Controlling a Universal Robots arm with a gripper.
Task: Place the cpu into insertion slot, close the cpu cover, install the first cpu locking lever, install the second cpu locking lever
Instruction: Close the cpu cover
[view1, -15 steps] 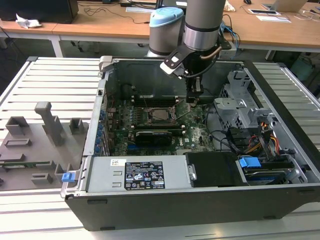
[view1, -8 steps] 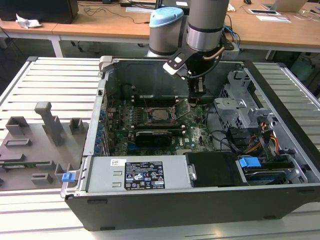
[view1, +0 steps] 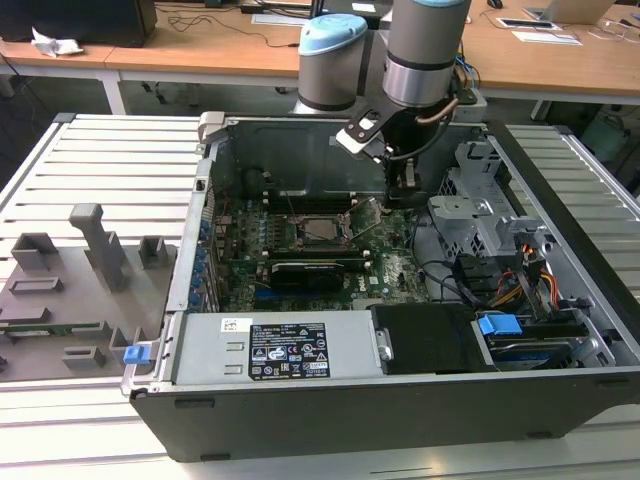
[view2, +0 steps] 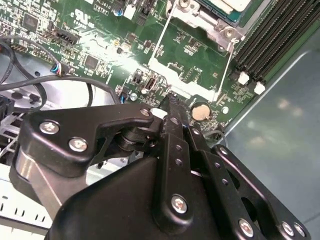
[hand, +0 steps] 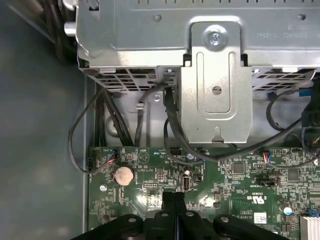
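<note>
Hand (hand: 173, 197) shut, empty, tips at board (hand: 240, 172) edge. Cpu (view1: 322, 229) seated mid-board. Lever (view1: 366, 215) apparently raised: thin springy wire, probably slippery; press near free end.

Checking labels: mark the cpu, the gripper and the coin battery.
cpu (view1: 320, 231): exterior view, middle of its metal top.
gripper (hand: 173, 196): first wrist view, between its fingertips.
coin battery (hand: 123, 174): first wrist view, middle of its round face.
</note>
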